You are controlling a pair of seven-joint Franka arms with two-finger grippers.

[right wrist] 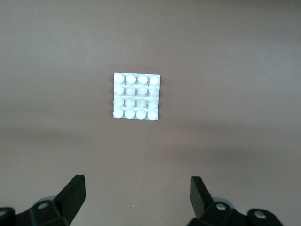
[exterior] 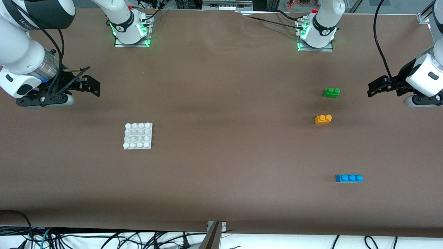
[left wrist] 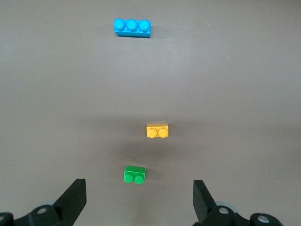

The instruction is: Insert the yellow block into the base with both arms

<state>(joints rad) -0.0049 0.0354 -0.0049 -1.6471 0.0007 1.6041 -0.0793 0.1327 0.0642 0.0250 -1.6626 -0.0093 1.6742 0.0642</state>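
The yellow block (exterior: 323, 119) lies on the brown table toward the left arm's end; it also shows in the left wrist view (left wrist: 157, 131). The white base (exterior: 138, 136) lies flat toward the right arm's end and shows in the right wrist view (right wrist: 137, 96). My left gripper (exterior: 375, 86) hangs open and empty at the table's end, well apart from the block; in its wrist view (left wrist: 139, 195) the jaws stand wide apart. My right gripper (exterior: 92, 84) hangs open and empty at its own end, farther from the front camera than the base; its wrist view (right wrist: 137, 193) shows wide jaws.
A green two-stud brick (exterior: 332, 92) lies just farther from the front camera than the yellow block, also in the left wrist view (left wrist: 135, 174). A blue three-stud brick (exterior: 349, 178) lies nearer to the camera (left wrist: 132, 28). Cables hang along the table's front edge.
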